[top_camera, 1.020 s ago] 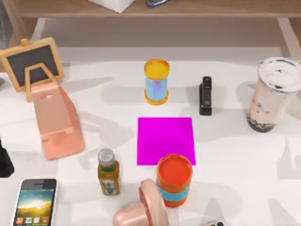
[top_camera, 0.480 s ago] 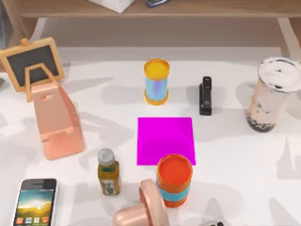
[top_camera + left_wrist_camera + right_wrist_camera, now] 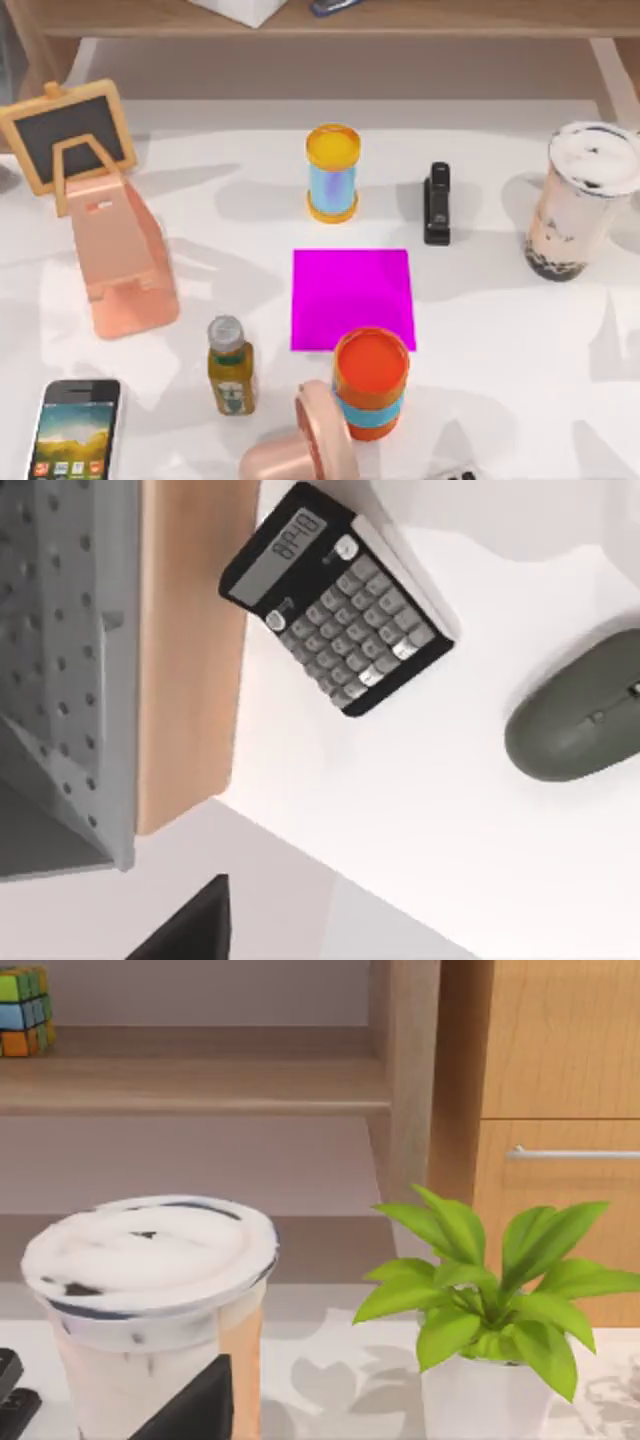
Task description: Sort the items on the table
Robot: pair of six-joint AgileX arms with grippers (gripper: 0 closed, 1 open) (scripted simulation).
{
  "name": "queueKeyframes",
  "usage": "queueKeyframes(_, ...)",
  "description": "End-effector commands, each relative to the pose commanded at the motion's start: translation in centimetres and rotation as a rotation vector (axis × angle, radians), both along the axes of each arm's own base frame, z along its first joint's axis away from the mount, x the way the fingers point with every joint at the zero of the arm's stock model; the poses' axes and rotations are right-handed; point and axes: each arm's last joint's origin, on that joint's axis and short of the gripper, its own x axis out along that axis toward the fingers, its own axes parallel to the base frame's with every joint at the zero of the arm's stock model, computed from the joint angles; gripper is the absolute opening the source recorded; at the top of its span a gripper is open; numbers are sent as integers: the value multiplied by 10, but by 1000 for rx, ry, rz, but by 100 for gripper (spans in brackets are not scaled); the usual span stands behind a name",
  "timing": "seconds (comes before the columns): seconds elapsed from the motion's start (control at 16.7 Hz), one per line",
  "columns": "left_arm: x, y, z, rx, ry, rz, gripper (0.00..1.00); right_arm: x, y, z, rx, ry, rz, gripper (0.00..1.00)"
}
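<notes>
The smartphone [image 3: 75, 430] lies flat at the front left corner of the white table [image 3: 520, 380], its colourful screen facing up. At the far right stands the milk tea cup [image 3: 583, 200], upright with its white lid on, and it looms close in the right wrist view [image 3: 150, 1300]. The left wrist view looks down on the dark grey mouse [image 3: 585, 720], which rests on the table. A dark part of my left gripper [image 3: 190, 935] juts in well away from the mouse. A dark part of my right gripper [image 3: 195, 1410] sits just in front of the cup, holding nothing that I can see.
A magenta mat [image 3: 352, 298] lies mid-table, with an orange cup [image 3: 371, 383] at its front edge. Around it stand a yellow-blue can [image 3: 332, 172], a black stapler [image 3: 437, 203], a small bottle [image 3: 231, 365], a pink phone stand [image 3: 120, 255] and a chalkboard [image 3: 68, 130]. A calculator [image 3: 335, 610] lies near the mouse; a potted plant [image 3: 480, 1300] stands beside the cup.
The dark part of my left arm at the top view's left edge has pulled out of that view. The items on the table have not moved.
</notes>
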Motion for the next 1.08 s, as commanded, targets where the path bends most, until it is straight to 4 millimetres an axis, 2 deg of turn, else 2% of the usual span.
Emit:
queueKeyframes(0.3, 67, 39, -30, 110, 356, -364, 100, 0, 0, 0, 0, 0, 0, 100)
queueKeyframes(0.54, 100, 64, -63, 101, 535, -605, 100, 0, 0, 0, 0, 0, 0, 100)
queueKeyframes(0.78, 114, 77, -83, 78, 608, -728, 100, 0, 0, 0, 0, 0, 0, 100)
queueKeyframes(1.08, 115, 76, -84, 79, 611, -738, 100, 0, 0, 0, 0, 0, 0, 100)
